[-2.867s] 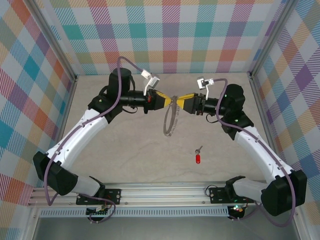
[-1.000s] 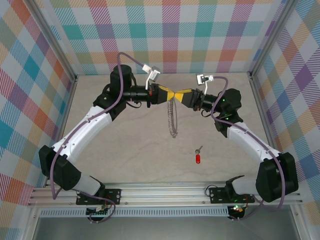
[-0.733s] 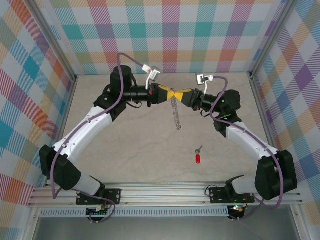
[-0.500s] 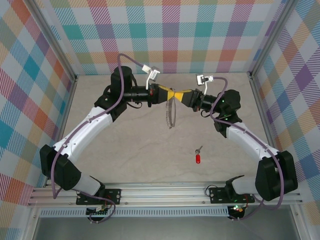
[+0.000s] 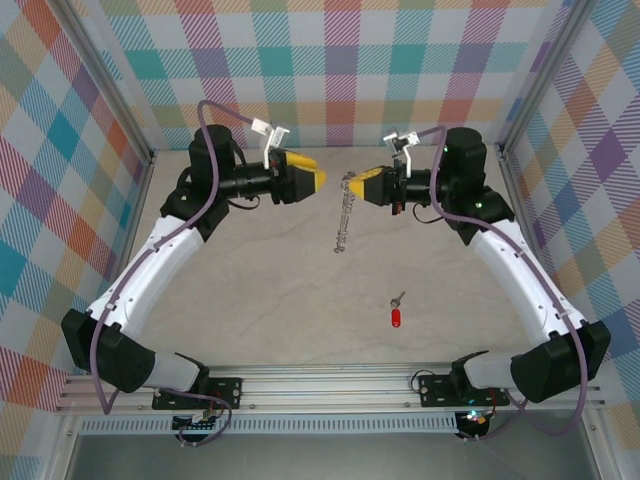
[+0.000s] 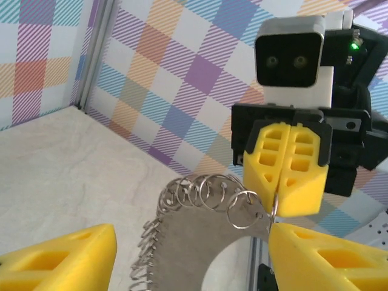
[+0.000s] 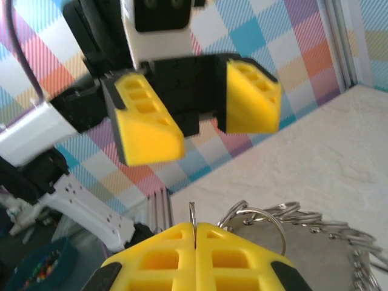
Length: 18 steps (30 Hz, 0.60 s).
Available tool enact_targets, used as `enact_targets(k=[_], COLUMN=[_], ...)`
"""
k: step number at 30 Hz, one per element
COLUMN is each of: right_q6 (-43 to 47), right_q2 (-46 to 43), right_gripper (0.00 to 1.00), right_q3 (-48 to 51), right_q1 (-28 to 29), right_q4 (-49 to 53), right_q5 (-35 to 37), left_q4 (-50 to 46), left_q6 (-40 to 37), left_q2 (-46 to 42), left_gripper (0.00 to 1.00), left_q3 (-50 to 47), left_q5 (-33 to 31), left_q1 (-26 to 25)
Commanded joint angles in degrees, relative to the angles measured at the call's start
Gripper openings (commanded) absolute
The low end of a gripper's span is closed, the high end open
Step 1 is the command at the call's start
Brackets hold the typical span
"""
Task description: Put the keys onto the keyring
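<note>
The keyring (image 5: 342, 218) hangs edge-on above the table's middle back, a thin silver plate with many small loops (image 6: 209, 193) along its rim. My right gripper (image 5: 352, 183) is shut on one small loop (image 7: 192, 213) at the ring's top, and the loop stands pinched between its yellow pads (image 7: 195, 228). My left gripper (image 5: 319, 180) is open just left of the ring and is not touching it. In the left wrist view its fingers (image 6: 66, 257) stand wide either side of the keyring (image 6: 188, 245). The red-headed key (image 5: 395, 316) lies on the table, below and to the right of the ring.
Checked walls enclose the table on three sides. An aluminium rail (image 5: 330, 383) runs along the near edge by the arm bases. The beige table surface (image 5: 260, 290) lies open between the arms and the key.
My left gripper has opened, let go of the keyring and drawn back to the left. The right gripper has risen a little and keeps the ring, which now hangs from it alone.
</note>
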State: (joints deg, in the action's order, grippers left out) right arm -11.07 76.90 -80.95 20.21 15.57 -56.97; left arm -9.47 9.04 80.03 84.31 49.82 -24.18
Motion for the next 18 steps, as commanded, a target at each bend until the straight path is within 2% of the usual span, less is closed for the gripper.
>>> enact_targets(k=[1, 4, 9, 18], right_q6=[12.87, 16.18, 20.16, 22.72], right_q2=[3.16, 5.62, 8.36, 11.02], right_gripper=[0.00, 0.00, 0.00, 0.00], right_q3=[-4.71, -8.26, -11.93, -14.85], right_q1=[-0.26, -0.17, -0.08, 0.95], right_q4=[16.33, 21.62, 26.58, 30.27], right_q5=[-0.87, 0.38, 0.64, -0.78], left_q4=[-9.66, -13.53, -17.65, -19.80], left_q6=[-6.37, -8.54, -10.59, -11.87], left_q2=[0.16, 1.34, 3.50, 7.48], left_gripper=[0.67, 0.61, 0.41, 0.34], left_q3=[4.22, 5.98, 7.26, 7.71], left_q5=[3.42, 5.11, 8.18, 9.52], left_q1=[0.29, 0.28, 0.26, -0.25])
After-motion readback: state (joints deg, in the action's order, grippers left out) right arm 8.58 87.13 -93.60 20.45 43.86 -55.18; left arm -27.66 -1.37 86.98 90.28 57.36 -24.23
